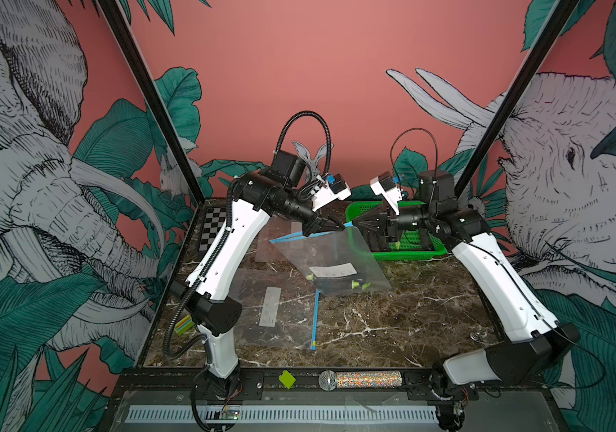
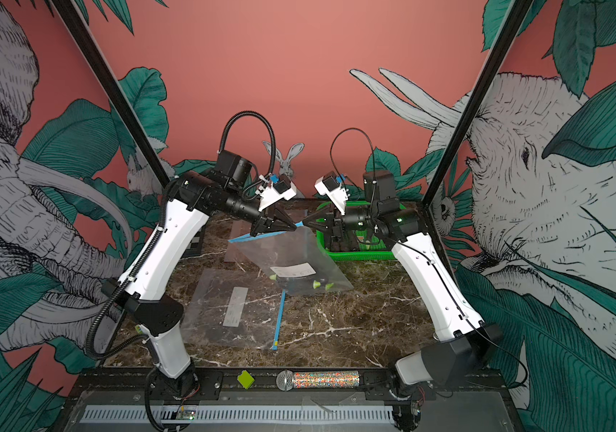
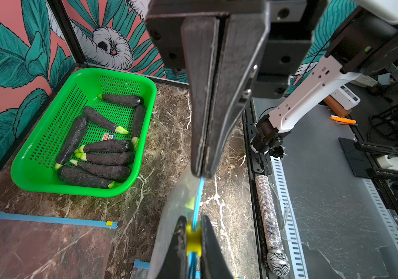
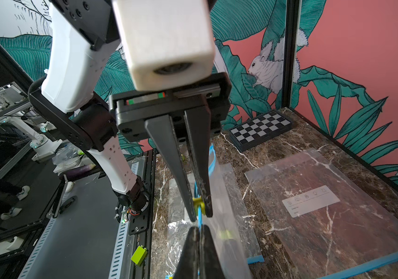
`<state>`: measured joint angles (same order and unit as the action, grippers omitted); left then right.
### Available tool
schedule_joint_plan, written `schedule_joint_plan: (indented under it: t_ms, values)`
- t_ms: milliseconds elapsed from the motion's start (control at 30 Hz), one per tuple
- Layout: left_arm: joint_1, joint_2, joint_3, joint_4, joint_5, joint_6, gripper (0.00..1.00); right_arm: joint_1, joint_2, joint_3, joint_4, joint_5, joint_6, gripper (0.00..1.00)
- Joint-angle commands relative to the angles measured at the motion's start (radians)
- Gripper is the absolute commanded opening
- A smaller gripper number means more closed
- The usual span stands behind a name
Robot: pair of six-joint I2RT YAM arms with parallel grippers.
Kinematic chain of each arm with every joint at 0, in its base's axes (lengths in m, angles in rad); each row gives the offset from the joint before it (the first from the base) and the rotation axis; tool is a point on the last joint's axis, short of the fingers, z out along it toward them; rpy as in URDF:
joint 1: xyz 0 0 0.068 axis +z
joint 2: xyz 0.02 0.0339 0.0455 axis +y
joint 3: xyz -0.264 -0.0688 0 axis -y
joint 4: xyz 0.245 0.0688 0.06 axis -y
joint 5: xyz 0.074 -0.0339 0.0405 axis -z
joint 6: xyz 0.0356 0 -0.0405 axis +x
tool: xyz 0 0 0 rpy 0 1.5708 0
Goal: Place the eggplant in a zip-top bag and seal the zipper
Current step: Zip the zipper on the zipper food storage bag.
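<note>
Left wrist view: left hand (image 3: 193,218) pinches yellow plastic slider (image 3: 193,236), right hand (image 3: 200,172) clamps blue zipper strip (image 3: 199,193); best keep it taut while sliding.

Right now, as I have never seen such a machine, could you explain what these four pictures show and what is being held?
It is a robot with two arms over a marble table. Two pictures look down from above; two come from cameras on the wrists. Each arm ends in a hand. The left hand pinches the yellow slider of a clear bag with eggplant inside; the right hand is shut on the bag's blue zipper. A green basket holds more eggplants, and spare bags lie flat.
</note>
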<state>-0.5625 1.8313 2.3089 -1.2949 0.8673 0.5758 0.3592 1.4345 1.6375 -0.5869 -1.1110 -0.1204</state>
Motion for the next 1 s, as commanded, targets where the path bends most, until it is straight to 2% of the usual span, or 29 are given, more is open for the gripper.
schedule_joint_plan:
  t_ms: [0, 267, 333, 367, 433, 667, 967]
  values:
    - [0.024, -0.036, 0.008, -0.059, -0.025, 0.018, 0.0, -0.03, -0.046, -0.001, 0.032, -0.015, 0.002, 0.0]
    - [0.032, -0.05, -0.007, -0.06, -0.033, 0.021, 0.0, -0.051, -0.036, -0.004, 0.015, -0.032, -0.004, 0.0]
    - [0.031, -0.052, -0.005, -0.058, -0.027, 0.021, 0.0, -0.051, -0.027, -0.004, 0.019, -0.024, -0.008, 0.28]
    - [0.032, -0.051, -0.005, -0.057, -0.025, 0.021, 0.0, -0.051, -0.02, -0.001, 0.024, -0.026, -0.008, 0.38]
    - [0.032, -0.053, -0.005, -0.051, -0.019, 0.02, 0.0, -0.048, -0.009, 0.005, 0.052, -0.038, 0.009, 0.45]
    - [0.031, -0.043, 0.012, -0.043, 0.001, 0.009, 0.0, 0.008, 0.05, 0.056, -0.003, -0.007, -0.04, 0.48]
    - [0.032, -0.033, 0.027, -0.041, 0.011, 0.005, 0.0, 0.043, 0.094, 0.063, 0.053, -0.015, -0.004, 0.45]
